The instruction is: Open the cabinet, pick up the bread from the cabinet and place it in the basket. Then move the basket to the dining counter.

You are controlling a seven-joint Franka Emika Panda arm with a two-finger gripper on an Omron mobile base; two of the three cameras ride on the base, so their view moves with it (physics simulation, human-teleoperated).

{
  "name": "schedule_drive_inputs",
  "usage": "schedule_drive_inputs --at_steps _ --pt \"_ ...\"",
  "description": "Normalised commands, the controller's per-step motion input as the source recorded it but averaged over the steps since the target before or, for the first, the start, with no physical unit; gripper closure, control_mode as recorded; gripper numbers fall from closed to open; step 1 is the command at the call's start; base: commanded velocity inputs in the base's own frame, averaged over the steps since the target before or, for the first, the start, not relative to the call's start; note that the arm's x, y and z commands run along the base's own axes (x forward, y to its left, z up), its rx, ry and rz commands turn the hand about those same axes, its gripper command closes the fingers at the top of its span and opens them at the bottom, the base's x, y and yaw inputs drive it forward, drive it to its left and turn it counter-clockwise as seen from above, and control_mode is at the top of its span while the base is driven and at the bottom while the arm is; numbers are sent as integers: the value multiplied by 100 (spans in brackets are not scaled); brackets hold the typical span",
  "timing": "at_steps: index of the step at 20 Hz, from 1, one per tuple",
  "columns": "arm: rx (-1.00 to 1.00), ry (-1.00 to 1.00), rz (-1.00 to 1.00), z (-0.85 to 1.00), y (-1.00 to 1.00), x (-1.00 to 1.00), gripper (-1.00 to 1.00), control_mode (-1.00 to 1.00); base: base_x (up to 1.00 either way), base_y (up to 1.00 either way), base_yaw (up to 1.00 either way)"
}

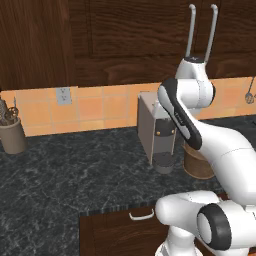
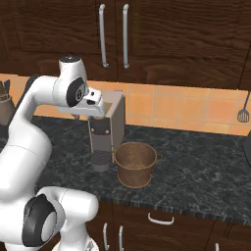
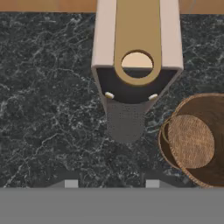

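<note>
Hand view first: the coffee machine [image 3: 136,48] is looked down on from straight above, with the basket [image 3: 197,140] just beside it on the black speckled counter [image 3: 48,100], and the basket's woven floor is seen bare — no bread in it. Two small finger tips [image 3: 71,183] are seen at the bottom edge, standing apart with nothing between them, so the gripper [image 3: 111,183] is judged partly open and empty.

Right base view now: the cabinet [image 2: 162,34] is shown overhead with both doors shut, its two silver handles [image 2: 102,34] hanging side by side above the arm. The bread is presumably shut away behind those doors; it cannot be confirmed. The hand is held over the coffee machine, well below the handles, so the opening step is judged not yet begun.

Risks from here: on the way up, the coffee machine's top could be clipped by the hand, which sits very near it. The handles hang close together, so the wrong one could be caught, or both straddled. A door swung open could be blocked by the arm's own elbow.

What is gained per view: the basket's empty inside is given by the hand view; in the left base view the basket [image 1: 196,165] is half hidden behind the arm, though a utensil cup [image 1: 12,135] far along the counter is added there.
</note>
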Motion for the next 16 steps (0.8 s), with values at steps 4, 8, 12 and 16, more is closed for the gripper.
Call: schedule_drive_inputs --at_steps 4,8,12,16 --pt "4 -15 0 5 -18 -21 -100 -100 0 0 0" --pt "0 -53 -1 77 -20 -9 -100 -100 0 0 0" --pt "0 -43 -8 100 -60 -5 -100 -100 0 0 0" --pt "-7 -21 -18 100 -57 -1 -100 -100 0 0 0"
